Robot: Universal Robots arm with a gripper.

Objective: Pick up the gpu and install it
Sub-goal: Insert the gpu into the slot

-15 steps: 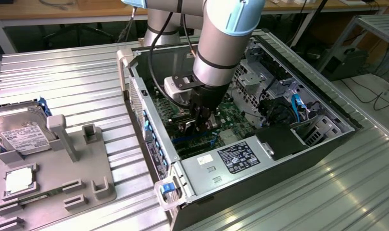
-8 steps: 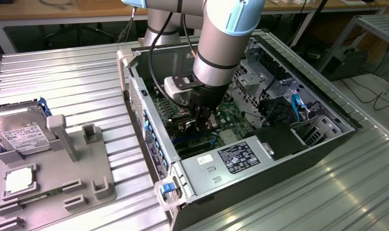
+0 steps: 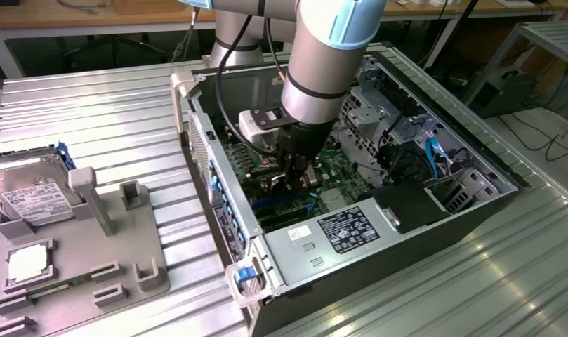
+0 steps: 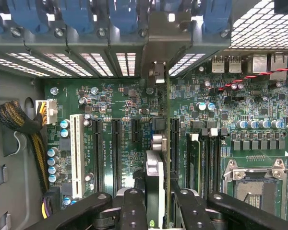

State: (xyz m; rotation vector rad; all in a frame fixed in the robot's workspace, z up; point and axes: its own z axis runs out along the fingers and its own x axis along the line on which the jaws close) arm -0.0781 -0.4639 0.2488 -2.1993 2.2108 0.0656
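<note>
Ribbed metal tabletop (image 3: 106, 126) is carrying everything in this workshop scene: an open computer case (image 3: 471, 151) lying on its side, and a grey fixture tray (image 3: 78, 267) off to the exterior view's left.

Deep inside the case, the gripper (image 4: 155, 203) is clenching the gpu (image 4: 154, 172), which is showing edge-on in the wrist view as a thin upright card running between the two black fingers (image 4: 134, 211). The fingers are sitting close together, pressing on either face of the card, so the opening is no wider than the card is thick. In the exterior view the gripper (image 3: 298, 168) is hanging at the end of the arm (image 3: 326, 56), low over the motherboard (image 3: 335, 175).

Judging from this, the pick-up is done and the installing is under way. The card is lining up along the motherboard (image 4: 125, 110), just beside a long black expansion slot (image 4: 174, 143), with its far end pointing at the rear slot openings (image 4: 105, 62) under the blue retention clips (image 4: 77, 17). Whether the card edge is already sitting in a slot or hanging just above it, I cannot tell, since the card itself is hiding that line.

Further out, the tray is holding a hard drive (image 3: 26, 193) with a white label and a small square chip (image 3: 26, 263), both untouched and well apart from the case.
</note>
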